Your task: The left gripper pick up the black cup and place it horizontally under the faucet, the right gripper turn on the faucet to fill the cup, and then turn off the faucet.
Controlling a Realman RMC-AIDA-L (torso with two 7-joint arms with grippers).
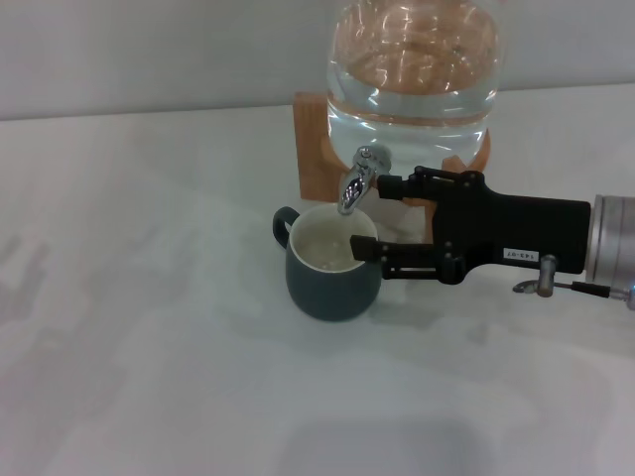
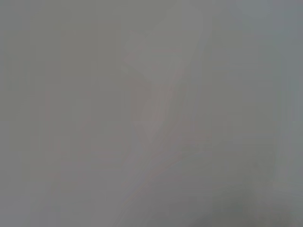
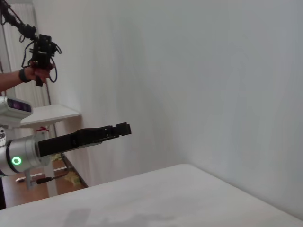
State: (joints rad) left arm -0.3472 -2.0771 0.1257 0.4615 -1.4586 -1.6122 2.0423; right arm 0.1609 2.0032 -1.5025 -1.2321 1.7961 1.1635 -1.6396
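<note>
Black cup (image 1: 332,270): upright on the white table (image 1: 149,327), directly beneath the faucet (image 1: 359,178), loop handle toward the robot's left, cream interior visible. Faucet: chrome spigot at the foot of a clear glass water jug (image 1: 412,69) seated in a wooden stand (image 1: 310,149); spout aimed down into the cup's mouth. Right gripper (image 1: 380,220): reaching in from the robot's right, fingers spread apart; upper finger (image 1: 397,186) touching or just beside the faucet body, lower finger (image 1: 382,253) at the cup's rim on its right side; neither closes on the cup, which sits below and to the left of the gap between them. Left gripper (image 3: 122,128): visible only in the right wrist view, held in the air well away from the table edge, green light on its arm; finger state cannot be told. Left wrist view: plain grey surface only.
</note>
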